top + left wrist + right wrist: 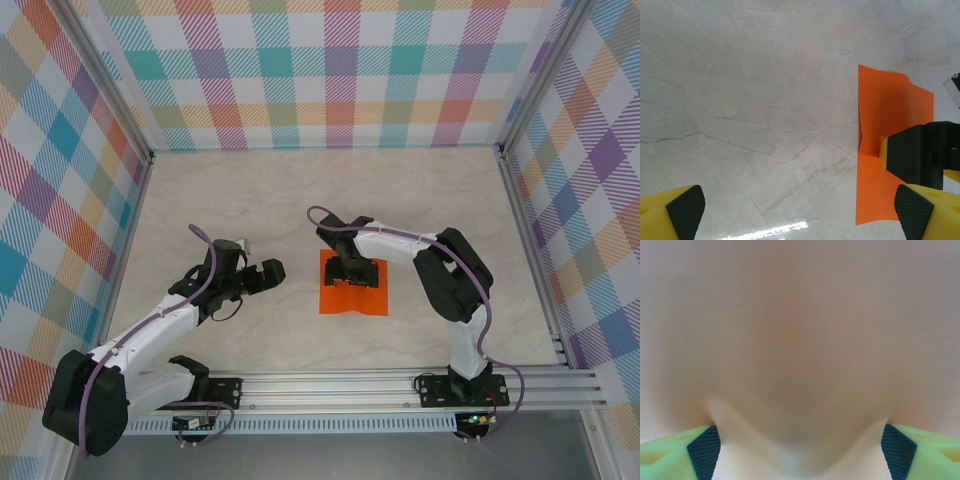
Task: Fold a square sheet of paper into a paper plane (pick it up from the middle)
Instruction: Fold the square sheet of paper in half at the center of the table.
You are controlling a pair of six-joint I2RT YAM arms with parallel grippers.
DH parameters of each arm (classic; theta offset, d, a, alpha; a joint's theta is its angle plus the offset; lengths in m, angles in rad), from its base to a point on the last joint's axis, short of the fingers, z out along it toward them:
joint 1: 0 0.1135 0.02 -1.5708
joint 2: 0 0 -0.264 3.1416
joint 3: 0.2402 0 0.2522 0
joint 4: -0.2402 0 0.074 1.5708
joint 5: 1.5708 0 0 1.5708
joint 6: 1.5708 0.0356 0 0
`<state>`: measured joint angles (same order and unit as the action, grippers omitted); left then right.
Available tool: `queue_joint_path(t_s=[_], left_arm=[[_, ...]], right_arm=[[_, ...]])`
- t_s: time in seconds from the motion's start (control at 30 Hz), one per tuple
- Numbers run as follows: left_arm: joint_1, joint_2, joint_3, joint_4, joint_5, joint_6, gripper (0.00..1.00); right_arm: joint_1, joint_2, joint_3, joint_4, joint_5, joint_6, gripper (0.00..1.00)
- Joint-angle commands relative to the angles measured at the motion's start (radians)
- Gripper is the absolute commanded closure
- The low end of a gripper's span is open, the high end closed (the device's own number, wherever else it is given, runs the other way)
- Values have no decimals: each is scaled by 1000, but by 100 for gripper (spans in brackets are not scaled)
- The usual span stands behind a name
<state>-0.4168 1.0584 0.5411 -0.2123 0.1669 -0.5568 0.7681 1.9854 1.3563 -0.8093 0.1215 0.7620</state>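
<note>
Square sheet of paper (352, 303) lies mid-worktop (250, 200), toward the near edge. Left pincer (275, 272) is wide open and empty, just left of it. Right pincer (355, 275) is on the sheet's middle, jaws apart, with paper humped between the pads (702, 450) but not pinched. Close slowly, keep downward pressure, then lift straight.

Pale marbled table (250, 200), faintly veined, glossy. Lying on it, directly beneath the right gripper (355, 275) and near the left gripper (272, 275), off to its right: square sheet of paper (350, 302), bright orange, buckled up mid-sheet, corners down.
</note>
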Motion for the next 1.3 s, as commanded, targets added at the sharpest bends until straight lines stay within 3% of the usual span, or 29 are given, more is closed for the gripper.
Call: queue_joint_path(t_s=[0.0,0.23,0.3,0.4,0.67,0.8,1.1,1.27], left_arm=[[-4,-20,14,-31,1,5,0],[-4,-55,1,-42,-11,5,0],[-4,-56,0,-49,-20,7,0],[-4,-46,14,-56,-27,13,0],[-3,-20,30,-56,-37,-14,0],[-4,-25,20,-36,-35,-40,0],[-4,-71,37,-56,-28,-53,0],[-4,-74,21,-45,1,-63,0]], right_arm=[[5,10,-1,3,-36,-14,23],[2,-3,29,-16,-32,-16,47],[3,-17,22,-7,-38,-14,63],[3,-34,21,-6,-45,-12,61],[4,-121,4,57,-144,-18,68],[2,-160,-1,121,-261,-8,72],[-27,-248,-78,401,-518,130,69],[-68,-256,-192,478,-513,169,65]])
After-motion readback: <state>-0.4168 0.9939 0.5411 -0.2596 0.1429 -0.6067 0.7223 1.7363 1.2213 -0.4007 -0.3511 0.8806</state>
